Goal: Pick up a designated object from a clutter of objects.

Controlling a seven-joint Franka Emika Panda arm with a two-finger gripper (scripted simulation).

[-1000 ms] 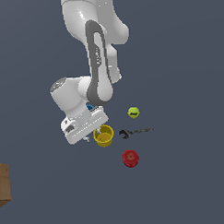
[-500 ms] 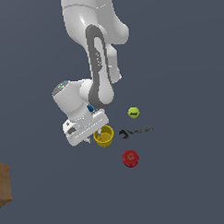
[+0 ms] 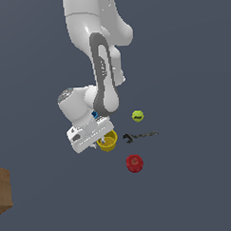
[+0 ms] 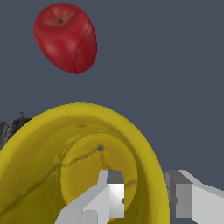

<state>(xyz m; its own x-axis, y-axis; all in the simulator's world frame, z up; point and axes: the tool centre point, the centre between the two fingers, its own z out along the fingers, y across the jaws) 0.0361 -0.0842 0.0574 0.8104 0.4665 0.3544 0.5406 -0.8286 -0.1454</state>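
White arm [image 3: 102,65] reaches down from the top of the exterior view, wrist bent toward that view's left, over a plain dark grey floor [image 3: 197,190]. Brown wooden box [image 3: 2,190] sits at the far left edge of the exterior view, well apart from everything else. Gripper [image 4: 144,194] is low over the yellow cup [image 3: 108,141], which lies just beside the arm's hand on the exterior view's right side, near the middle of the scene. Wrist view looks straight into the cup's mouth: one finger [image 4: 109,192] is inside the cup, the other finger sits outside the wall, so the rolled rim [image 4: 151,175] passes between them. Jaws are parted with a gap on either side of the wall; contact with the wall cannot be told. Red apple [image 3: 134,163] lies near the cup, apart from it. Black wrench [image 3: 138,135] lies just beside the cup toward the exterior view's right. Green tennis ball [image 3: 138,116] sits beyond the wrench, apart from it.
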